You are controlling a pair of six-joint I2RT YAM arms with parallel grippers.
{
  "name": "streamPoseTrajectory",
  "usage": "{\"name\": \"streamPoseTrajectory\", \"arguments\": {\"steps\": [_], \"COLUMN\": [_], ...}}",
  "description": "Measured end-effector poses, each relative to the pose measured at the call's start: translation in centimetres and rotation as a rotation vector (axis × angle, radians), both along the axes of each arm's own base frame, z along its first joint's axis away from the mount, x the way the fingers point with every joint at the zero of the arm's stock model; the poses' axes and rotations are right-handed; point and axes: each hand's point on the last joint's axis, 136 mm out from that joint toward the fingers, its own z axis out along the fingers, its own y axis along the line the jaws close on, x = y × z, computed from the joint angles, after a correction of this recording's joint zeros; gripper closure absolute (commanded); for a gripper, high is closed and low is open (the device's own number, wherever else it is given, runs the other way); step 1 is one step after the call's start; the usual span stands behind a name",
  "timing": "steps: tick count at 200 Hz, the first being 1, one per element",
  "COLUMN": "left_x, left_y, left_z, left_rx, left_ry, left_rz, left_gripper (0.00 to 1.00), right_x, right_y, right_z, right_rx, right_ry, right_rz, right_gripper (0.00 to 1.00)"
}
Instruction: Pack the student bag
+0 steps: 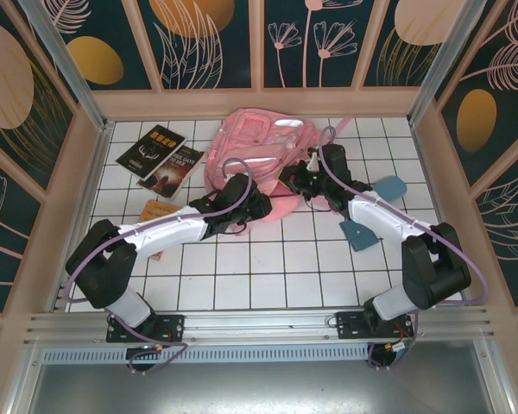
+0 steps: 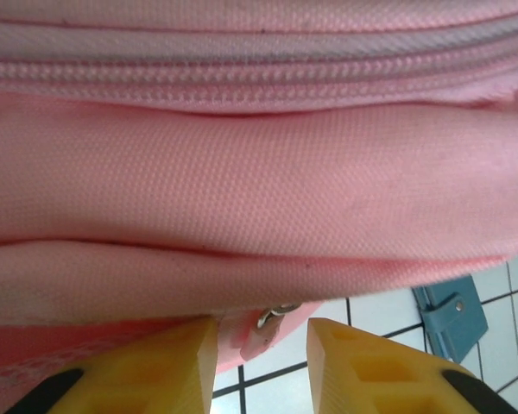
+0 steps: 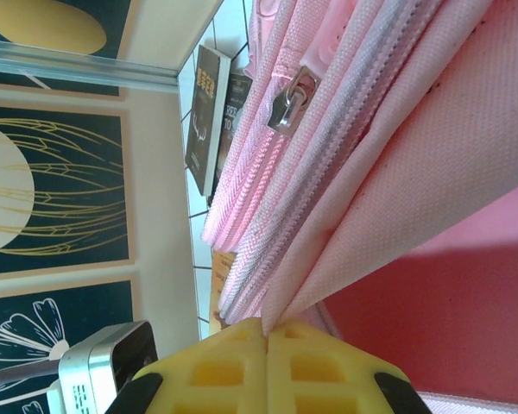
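Note:
The student bag [image 1: 257, 147], a large pink backpack, lies on the white tiled table at the back centre. My left gripper [image 1: 264, 207] is at its near edge. In the left wrist view the yellow fingers [image 2: 155, 371] stand apart under a pink fabric fold [image 2: 242, 181]. A small metal zipper pull [image 2: 257, 338] hangs between them, not pinched. My right gripper [image 1: 299, 179] is at the bag's right side. It is shut on a fold of the bag's fabric [image 3: 363, 224], beside the zipper rows and a metal zipper pull [image 3: 287, 110].
Two dark books [image 1: 160, 155] lie left of the bag, with a tan flat item [image 1: 160, 210] nearer the left arm. A blue piece [image 1: 388, 185] and another [image 1: 356, 233] lie on either side of the right arm. Patterned walls enclose the table.

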Motion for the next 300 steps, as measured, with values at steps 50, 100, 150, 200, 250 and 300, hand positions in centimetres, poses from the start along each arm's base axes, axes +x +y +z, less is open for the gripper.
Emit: {"name": "streamPoseTrajectory", "arguments": {"steps": [50, 100, 150, 200, 250, 300], "left_x": [0.5, 0.5, 0.3, -0.4, 0.5, 1.6], "left_y": [0.7, 2.0, 2.1, 3.0, 6.0, 7.0], "left_z": [-0.1, -0.7, 0.0, 1.5, 1.8, 1.6], "left_rx": [0.027, 0.078, 0.093, 0.137, 0.184, 0.226], "left_ry": [0.011, 0.030, 0.008, -0.035, -0.076, -0.125], "left_rz": [0.060, 0.123, 0.096, 0.043, 0.032, -0.050], "left_gripper": [0.64, 0.89, 1.00, 1.00, 1.00, 1.00], "right_x": [-0.7, -0.7, -0.4, 0.3, 2.0, 2.4], "right_y": [1.5, 1.3, 0.6, -1.8, -7.9, -9.6], "right_z": [0.4, -0.3, -0.8, -1.8, -3.2, -5.7], "right_rx": [-0.016, -0.054, -0.139, -0.263, -0.351, -0.414], "right_ry": [-0.022, -0.015, -0.018, -0.035, -0.062, -0.029], "right_rz": [0.018, -0.009, -0.047, -0.112, -0.185, -0.147], "right_gripper": [1.00, 1.00, 1.00, 1.00, 1.00, 0.51]}}
